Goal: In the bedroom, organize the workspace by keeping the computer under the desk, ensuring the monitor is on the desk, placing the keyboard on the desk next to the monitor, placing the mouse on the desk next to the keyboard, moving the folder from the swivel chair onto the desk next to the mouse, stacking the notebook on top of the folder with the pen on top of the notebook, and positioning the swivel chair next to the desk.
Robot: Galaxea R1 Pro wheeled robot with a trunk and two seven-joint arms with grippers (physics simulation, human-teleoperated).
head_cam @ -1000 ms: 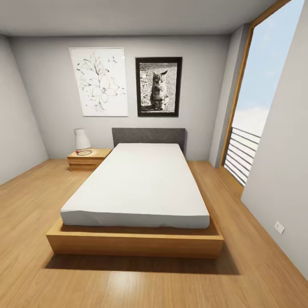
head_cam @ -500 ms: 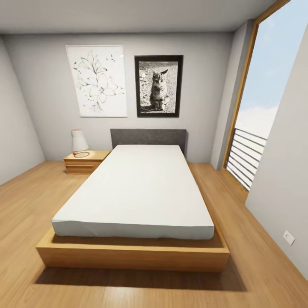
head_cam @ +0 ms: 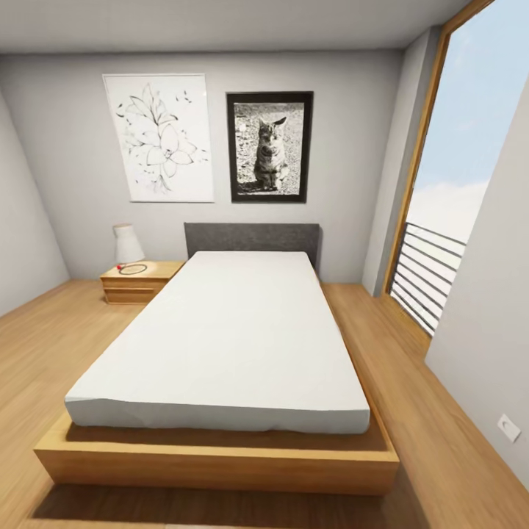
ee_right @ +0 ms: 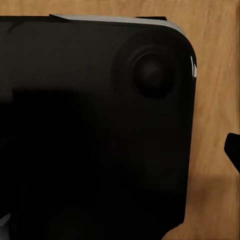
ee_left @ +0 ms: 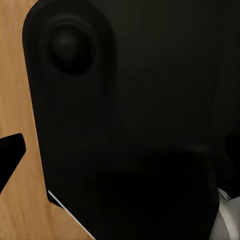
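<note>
Bed (head_cam: 220, 330) blocks centre; open floor (head_cam: 433, 411) both sides, nightstand (head_cam: 136, 282) far left.

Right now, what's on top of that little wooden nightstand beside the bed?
On the nightstand stands a white lamp, and beside it lies a thin dark loop with a small red piece, too small to identify. Its drawers are shut, so their contents are hidden.

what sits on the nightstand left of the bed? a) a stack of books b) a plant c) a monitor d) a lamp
d: a white lamp stands on the wooden nightstand beside the bed, under the flower picture.
</note>
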